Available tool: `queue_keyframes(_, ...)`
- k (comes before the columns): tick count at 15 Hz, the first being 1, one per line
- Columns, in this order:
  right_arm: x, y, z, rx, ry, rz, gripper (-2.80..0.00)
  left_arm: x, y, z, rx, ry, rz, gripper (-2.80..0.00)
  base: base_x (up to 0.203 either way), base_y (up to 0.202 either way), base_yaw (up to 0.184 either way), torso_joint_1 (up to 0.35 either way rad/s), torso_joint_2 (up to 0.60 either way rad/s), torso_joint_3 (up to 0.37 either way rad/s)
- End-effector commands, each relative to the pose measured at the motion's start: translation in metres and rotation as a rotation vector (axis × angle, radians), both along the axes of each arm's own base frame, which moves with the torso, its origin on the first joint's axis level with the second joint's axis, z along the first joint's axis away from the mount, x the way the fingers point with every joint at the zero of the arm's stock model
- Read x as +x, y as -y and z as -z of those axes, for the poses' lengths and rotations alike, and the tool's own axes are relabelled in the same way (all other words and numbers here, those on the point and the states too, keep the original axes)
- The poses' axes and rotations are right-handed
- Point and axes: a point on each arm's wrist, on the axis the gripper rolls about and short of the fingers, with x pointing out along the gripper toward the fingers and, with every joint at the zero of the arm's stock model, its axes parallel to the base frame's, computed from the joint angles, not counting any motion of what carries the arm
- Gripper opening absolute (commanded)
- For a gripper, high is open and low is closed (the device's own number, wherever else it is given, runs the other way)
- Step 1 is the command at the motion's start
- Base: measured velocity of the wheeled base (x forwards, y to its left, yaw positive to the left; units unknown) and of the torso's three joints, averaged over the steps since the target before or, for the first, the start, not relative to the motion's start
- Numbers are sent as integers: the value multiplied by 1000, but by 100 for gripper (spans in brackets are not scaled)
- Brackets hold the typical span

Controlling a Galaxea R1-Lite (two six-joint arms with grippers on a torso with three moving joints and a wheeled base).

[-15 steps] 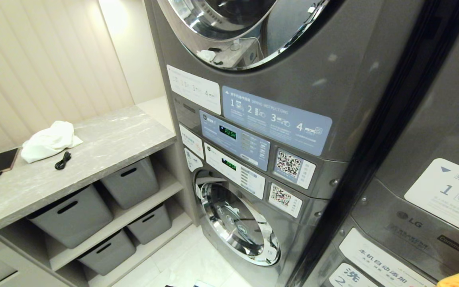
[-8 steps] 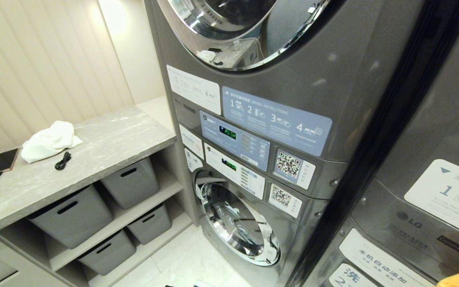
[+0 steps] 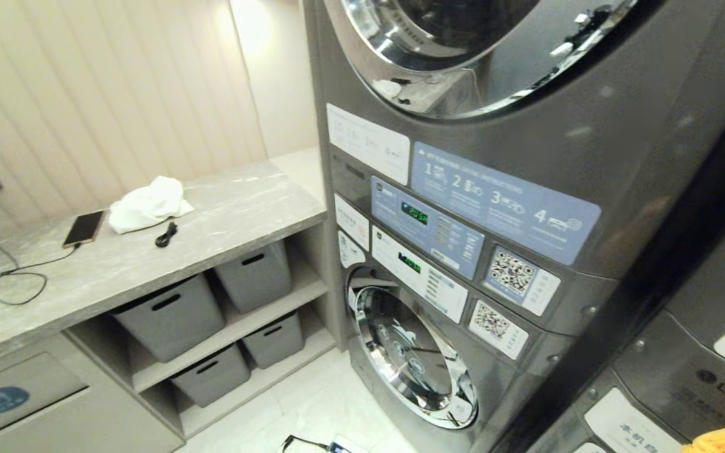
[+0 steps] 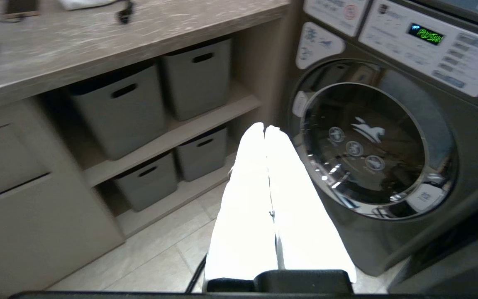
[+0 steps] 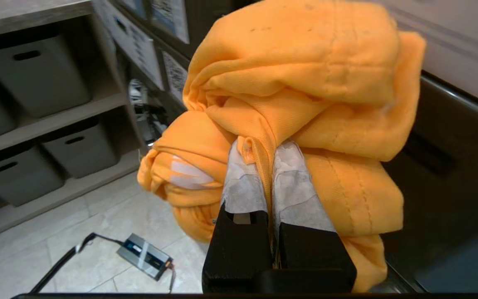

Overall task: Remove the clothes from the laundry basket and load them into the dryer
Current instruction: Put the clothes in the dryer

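In the head view, the stacked machine takes up much of the right half of the frame; the upper drum door [image 3: 482, 56], judged to be the dryer's, is cut off at the top edge and appears closed, though this cannot be settled; a sliver of the orange garment [image 3: 724, 439] is seen at the lower right corner; no laundry basket is in sight. The garment should be carried high and kept bunched until the upper door is squarely faced; the door must be opened first, and that is best left to the free arm.

In the left wrist view, the left gripper [image 4: 264, 128] is seen with its white fingers pressed together on nothing, aimed near the lower drum door [image 4: 371, 149].

In the right wrist view, the right gripper [image 5: 269, 150] is clamped on a fold of the orange garment, which is held in the air beside the machine front; the cloth is wadded into a lump, so no clear long axis is offered; its bulk is piled beyond the fingertips, with a lobe hanging to one side toward the floor, where a small grey device [image 5: 144, 256] lies.
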Motion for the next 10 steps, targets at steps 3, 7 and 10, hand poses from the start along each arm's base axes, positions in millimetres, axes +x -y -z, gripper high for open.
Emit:
queue_keyframes(3, 0, 0, 0, 0, -1, 0, -280, 0, 0, 0, 0, -1, 2, -280, 0, -7, 173, 62, -131, -64)
queue_keyframes(7, 0, 0, 0, 1, -1, 1, -280, 0, 0, 0, 0, -1, 0, -280, 1, -8, 164, 65, -127, -66)
queue_keyframes(10, 0, 0, 0, 1, -1, 1, -280, 0, 0, 0, 0, -1, 0, -280, 1, -2, 34, 62, -118, -59)
